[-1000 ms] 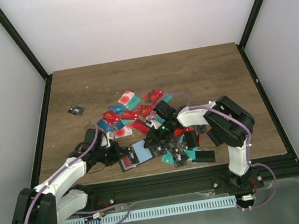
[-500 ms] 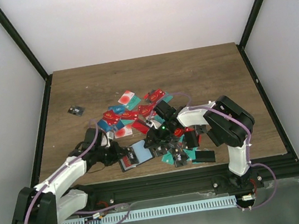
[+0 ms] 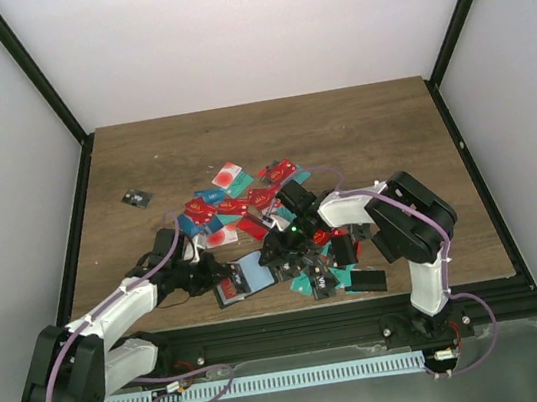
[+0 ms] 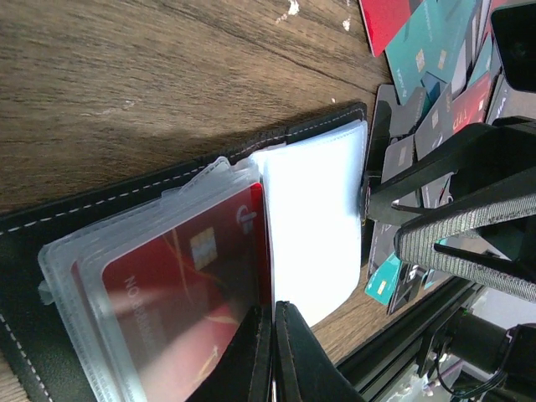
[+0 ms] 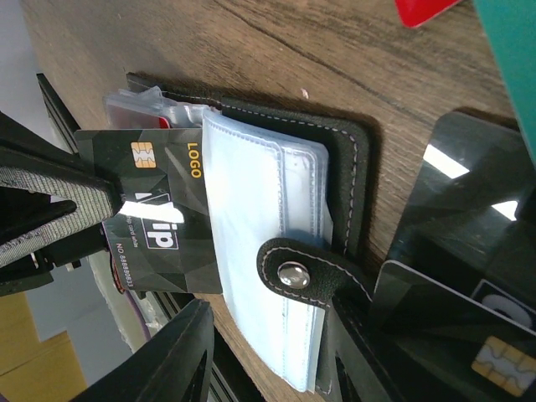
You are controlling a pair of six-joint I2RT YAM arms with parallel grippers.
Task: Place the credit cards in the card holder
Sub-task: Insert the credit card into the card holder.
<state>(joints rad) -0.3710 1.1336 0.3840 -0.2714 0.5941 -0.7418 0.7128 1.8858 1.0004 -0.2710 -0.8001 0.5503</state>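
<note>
The card holder (image 3: 243, 281) lies open near the table's front edge, its black cover (image 4: 167, 180) down and its clear pockets fanned up. My left gripper (image 4: 275, 335) is shut on a black credit card, between the pocket holding a red card (image 4: 193, 276) and an empty white one (image 4: 314, 226). My right gripper (image 5: 268, 335) is open and straddles the clasp tab (image 5: 301, 272) and the pocket stack. The black credit card (image 5: 159, 226) sits partway in a pocket and sticks out toward the left gripper. More credit cards (image 3: 248, 202) lie in a heap behind.
Black flat cases (image 3: 366, 279) and teal cards (image 3: 313, 280) lie right of the card holder, close to the front edge. A small black object (image 3: 134, 198) sits alone at the left. The two grippers face each other, a few centimetres apart.
The left arm's elbow has shifted slightly. Both grippers, the card holder and the black card stay where they were.
</note>
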